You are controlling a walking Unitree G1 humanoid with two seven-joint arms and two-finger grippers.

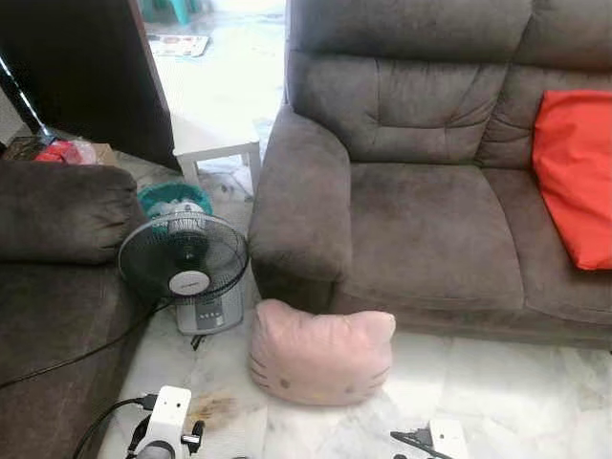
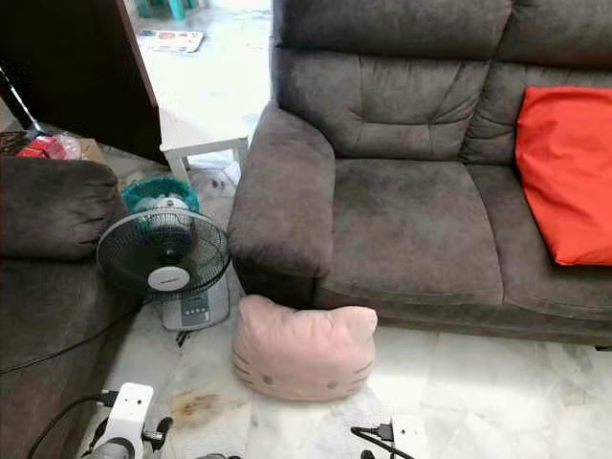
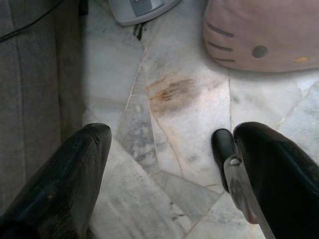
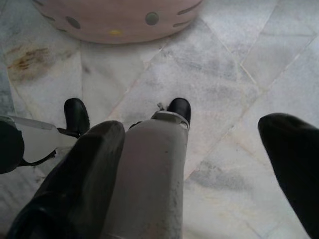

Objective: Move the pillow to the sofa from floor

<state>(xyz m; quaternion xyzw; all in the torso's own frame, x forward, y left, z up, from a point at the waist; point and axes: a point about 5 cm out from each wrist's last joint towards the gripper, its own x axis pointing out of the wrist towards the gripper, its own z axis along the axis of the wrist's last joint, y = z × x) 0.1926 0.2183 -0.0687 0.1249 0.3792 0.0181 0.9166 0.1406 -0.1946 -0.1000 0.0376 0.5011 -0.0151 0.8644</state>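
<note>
A pink cat-face pillow (image 1: pixel 320 354) stands on the marble floor, leaning against the front of the grey-brown sofa (image 1: pixel 430 220) below its left armrest. Both arms hang low at the bottom of the eye views, the left arm (image 1: pixel 164 426) to the pillow's left and the right arm (image 1: pixel 442 442) to its right. In the left wrist view my left gripper (image 3: pixel 169 164) is open above bare floor, with the pillow (image 3: pixel 264 35) some way ahead. My right gripper (image 4: pixel 192 169) is also open, well short of the pillow (image 4: pixel 117 20). Neither touches it.
A black table fan (image 1: pixel 186 263) stands just left of the pillow, its cable (image 1: pixel 76 359) trailing over a second sofa (image 1: pixel 57 249) on the left. A red cushion (image 1: pixel 574 172) lies on the sofa's right seat. A white low table (image 1: pixel 215 143) is behind the fan.
</note>
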